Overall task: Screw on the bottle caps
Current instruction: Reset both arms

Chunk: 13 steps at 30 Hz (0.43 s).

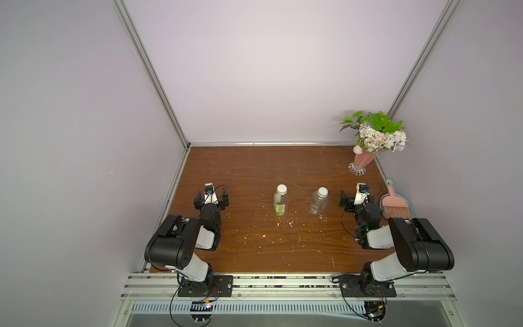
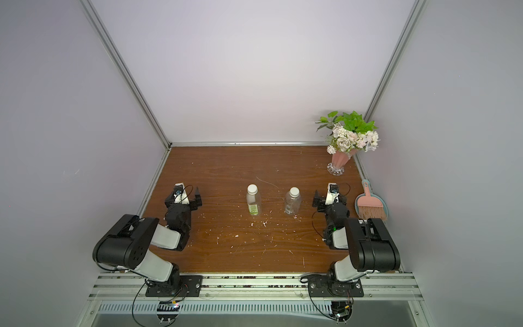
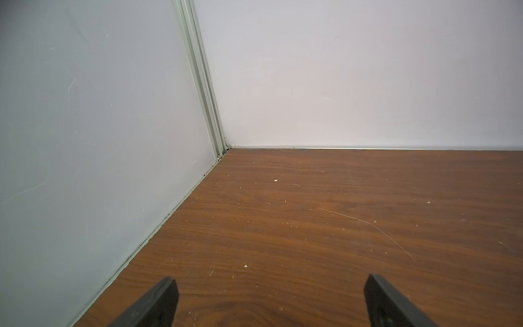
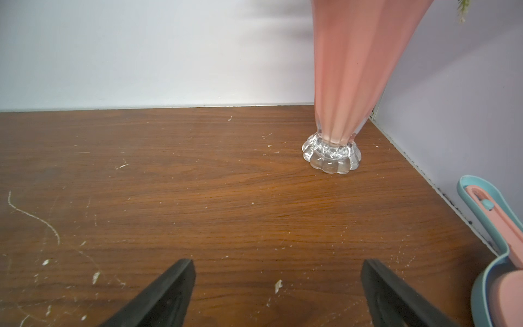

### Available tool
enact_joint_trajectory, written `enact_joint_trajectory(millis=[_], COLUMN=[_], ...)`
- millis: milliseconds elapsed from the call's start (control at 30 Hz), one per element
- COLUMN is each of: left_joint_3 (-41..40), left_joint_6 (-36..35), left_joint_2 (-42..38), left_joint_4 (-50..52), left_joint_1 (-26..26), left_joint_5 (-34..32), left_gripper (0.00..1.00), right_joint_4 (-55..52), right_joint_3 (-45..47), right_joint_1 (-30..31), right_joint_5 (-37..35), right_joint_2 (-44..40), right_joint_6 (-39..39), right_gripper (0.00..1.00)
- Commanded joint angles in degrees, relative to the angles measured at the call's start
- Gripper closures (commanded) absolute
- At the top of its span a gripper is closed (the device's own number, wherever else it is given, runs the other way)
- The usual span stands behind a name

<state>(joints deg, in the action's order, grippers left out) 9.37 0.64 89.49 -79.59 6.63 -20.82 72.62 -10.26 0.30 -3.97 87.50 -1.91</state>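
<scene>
Brown wood-grain table [image 1: 254,243], flecked with white crumbs [image 1: 290,223], lies under the left gripper [image 1: 211,196] and right gripper [image 1: 356,196], both spread wide and empty. Between them stand two clear plastic bottles: the labelled bottle [image 1: 280,205] nearer the left, the bare bottle [image 1: 319,203] nearer the right. Each neck already wears a round white cap, labelled bottle's cap [image 1: 282,188] and bare bottle's cap [image 1: 322,192]; the job looks finished, though tightness cannot be judged.

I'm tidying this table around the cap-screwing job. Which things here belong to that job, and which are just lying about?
Job: yellow-green-label bottle; its white cap; nearly bare bottle; that bottle's white cap.
Lying about: pink flower vase; pink brush; teal dustpan; white crumbs.
</scene>
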Motion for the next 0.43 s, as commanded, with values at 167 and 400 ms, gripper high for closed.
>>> enact_joint_trajectory(millis=[167,400], left_joint_3=[0.3,0.2], left_joint_6=[0.3,0.3], left_joint_2=[0.3,0.2], left_joint_4=[-1.6,-1.8], left_joint_1=[-0.8,-0.8], left_joint_5=[0.3,0.2], left_gripper=[0.0,0.0], right_joint_4=[1.9,1.8], right_joint_3=[-1.4,-1.4], right_joint_1=[0.2,0.1], right_joint_5=[0.4,0.4], right_joint_2=[-0.6,-0.6], right_joint_6=[0.3,0.3], right_gripper=[0.01,0.01])
